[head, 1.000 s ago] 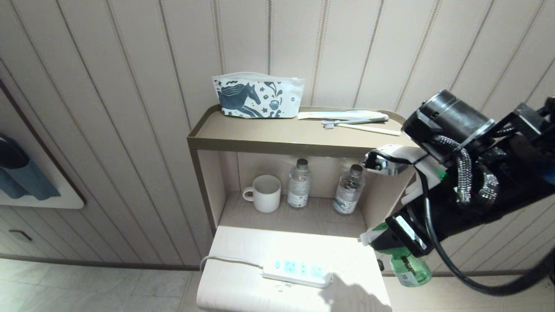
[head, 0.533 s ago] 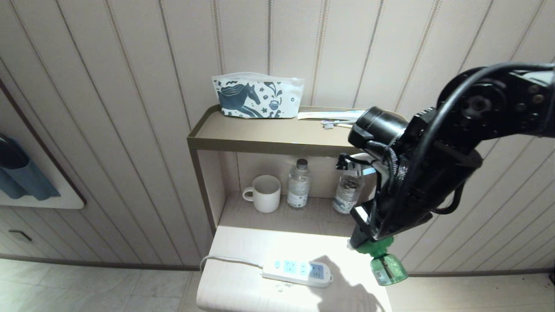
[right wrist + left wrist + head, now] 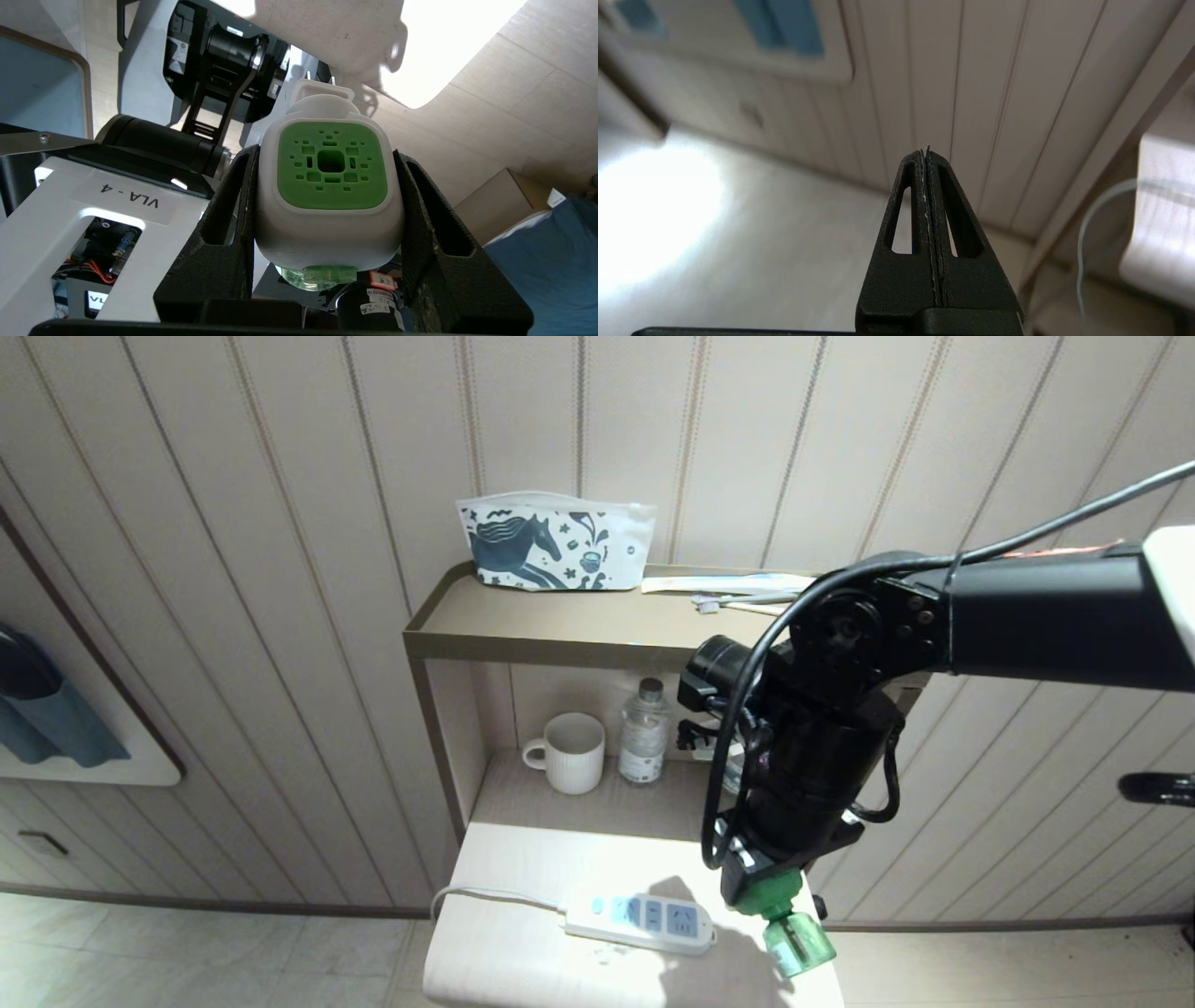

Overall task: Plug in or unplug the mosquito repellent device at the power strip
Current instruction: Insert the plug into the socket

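Observation:
The mosquito repellent device [image 3: 798, 943] hangs in my right gripper [image 3: 758, 885], green bottle lowermost, just above the right front part of the pale table [image 3: 523, 961]. In the right wrist view the black fingers [image 3: 233, 196] clamp both sides of the device's white body with its green vented top [image 3: 331, 165]. The power strip [image 3: 644, 922] lies flat on the table just left of the device, with its light-blue sockets facing up and nothing plugged in. My left gripper [image 3: 926, 151] is shut and empty, pointing at floor and wall panelling away from the table.
A pale cord [image 3: 485, 894] runs left from the strip. Behind the table, a shelf niche holds a white mug [image 3: 571, 753] and a clear water bottle [image 3: 642, 733]. On the shelf top lie a patterned pouch [image 3: 551, 543] and toothbrushes [image 3: 756, 593].
My right arm has swung left and downward, carrying the device from beyond the table's right edge to just beside the strip's right end. The strip has not moved.

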You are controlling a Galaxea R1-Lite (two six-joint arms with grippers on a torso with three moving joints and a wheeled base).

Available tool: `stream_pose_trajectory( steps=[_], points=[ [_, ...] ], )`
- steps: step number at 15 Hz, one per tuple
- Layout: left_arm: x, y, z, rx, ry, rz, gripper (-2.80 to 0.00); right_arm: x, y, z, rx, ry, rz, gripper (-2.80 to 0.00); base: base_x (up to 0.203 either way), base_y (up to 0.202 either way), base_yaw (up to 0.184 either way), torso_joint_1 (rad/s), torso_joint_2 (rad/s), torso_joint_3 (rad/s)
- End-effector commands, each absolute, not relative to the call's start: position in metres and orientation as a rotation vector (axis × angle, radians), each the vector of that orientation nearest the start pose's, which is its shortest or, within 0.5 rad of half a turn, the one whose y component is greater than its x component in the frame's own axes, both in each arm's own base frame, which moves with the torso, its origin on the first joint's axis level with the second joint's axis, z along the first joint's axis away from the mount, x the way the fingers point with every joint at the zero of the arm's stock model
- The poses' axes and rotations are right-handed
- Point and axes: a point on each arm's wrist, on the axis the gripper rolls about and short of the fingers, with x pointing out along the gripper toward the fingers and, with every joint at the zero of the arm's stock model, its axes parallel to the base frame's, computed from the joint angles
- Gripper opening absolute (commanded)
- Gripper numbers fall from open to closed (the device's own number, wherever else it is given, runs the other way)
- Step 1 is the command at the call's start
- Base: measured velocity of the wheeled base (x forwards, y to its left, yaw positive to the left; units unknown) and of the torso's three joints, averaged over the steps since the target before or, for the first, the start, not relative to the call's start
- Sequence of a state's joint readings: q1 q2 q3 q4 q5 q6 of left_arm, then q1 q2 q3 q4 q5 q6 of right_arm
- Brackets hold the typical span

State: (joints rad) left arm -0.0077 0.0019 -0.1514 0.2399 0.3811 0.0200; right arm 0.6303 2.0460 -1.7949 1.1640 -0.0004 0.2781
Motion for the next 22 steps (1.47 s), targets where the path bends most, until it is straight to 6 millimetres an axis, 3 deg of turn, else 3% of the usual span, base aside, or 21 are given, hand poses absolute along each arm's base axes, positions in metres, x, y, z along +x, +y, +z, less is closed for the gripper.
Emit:
stream_pose_trajectory(
  steps=[1, 7, 14, 19, 22],
  points=[
    [-0.029, 0.008, 0.089, 0.042, -0.008, 0.341, -2.8, 0.279, 0.206, 0.186, -0.225, 1.441, 0.311, -2.8, 0.0, 0.0, 0.0, 0.0, 0.0, 0.0],
    [-0.028, 0.003, 0.081, 0.092, 0.047, 0.126, -2.8, 0.284, 0.227, 0.16, -0.233, 1.485, 0.287, -2.8, 0.0, 0.0, 0.0, 0.0, 0.0, 0.0],
    [-0.028, 0.003, 0.082, 0.02, 0.041, 0.13, -2.8, 0.298, 0.242, 0.127, -0.239, 1.516, 0.266, -2.8, 0.0, 0.0, 0.0, 0.0, 0.0, 0.0],
    [-0.028, 0.003, 0.081, 0.015, 0.043, 0.133, -2.8, 0.303, 0.241, 0.12, -0.234, 1.523, 0.256, -2.8, 0.0, 0.0, 0.0, 0.0, 0.0, 0.0],
    [-0.027, 0.002, 0.08, 0.223, 0.05, 0.056, -2.8, 0.304, 0.242, 0.116, -0.238, 1.53, 0.253, -2.8, 0.0, 0.0, 0.0, 0.0, 0.0, 0.0]
  ],
)
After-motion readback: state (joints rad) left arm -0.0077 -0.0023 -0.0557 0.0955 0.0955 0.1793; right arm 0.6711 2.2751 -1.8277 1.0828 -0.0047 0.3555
